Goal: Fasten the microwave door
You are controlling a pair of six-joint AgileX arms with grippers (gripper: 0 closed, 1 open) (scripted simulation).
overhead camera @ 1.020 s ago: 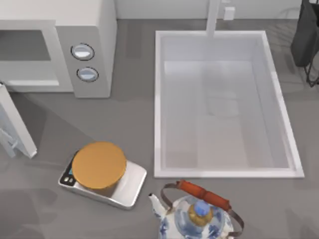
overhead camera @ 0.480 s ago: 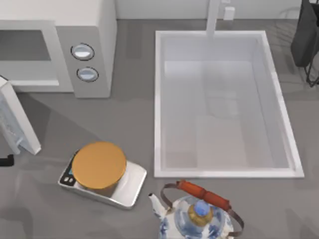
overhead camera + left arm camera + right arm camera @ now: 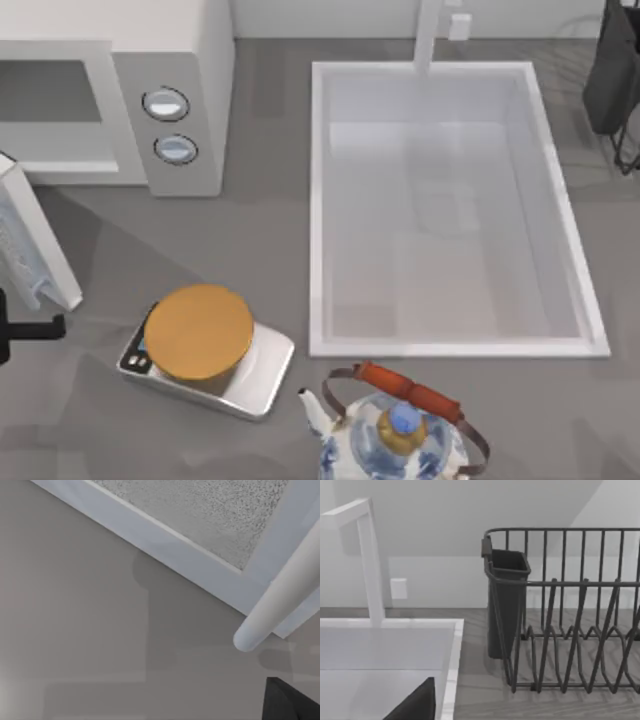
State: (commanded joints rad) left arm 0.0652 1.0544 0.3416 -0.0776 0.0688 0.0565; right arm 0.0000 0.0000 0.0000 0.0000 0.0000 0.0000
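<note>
- Microwave (image 3: 170, 60) sits at the table's far left, cavity open toward me; grey dial panel (image 3: 170, 125) with two dials on its right side.
- Microwave door (image 3: 35, 240) is swung wide open, standing out from the front at the table's left edge, seen nearly edge-on, pale window facing left.
- Handling guess: thin rigid hinged panel, light, swings freely; smooth face, so likely slippery to pinch. No need to grab it: I'd push flat on the outer face near the free edge, far from the hinge, and sweep it round to the front.
- Left wrist view shows the door frame (image 3: 165, 555) and a round white bar, probably the handle (image 3: 280, 600), close by; a push there or just beside it should work.
- Left gripper (image 3: 25, 328) pokes in at the left edge of the top view, just near of the door's free end, beside but apparently not touching it. Can't tell whether its fingers are spread or closed.
- Right arm parked far right by the dish rack (image 3: 570, 610) and sink (image 3: 450, 200); fingers can't be judged either.
- Scale (image 3: 205, 345) and kettle (image 3: 395, 430) sit near front, scale close to the sweep path, so watch clearance.
</note>
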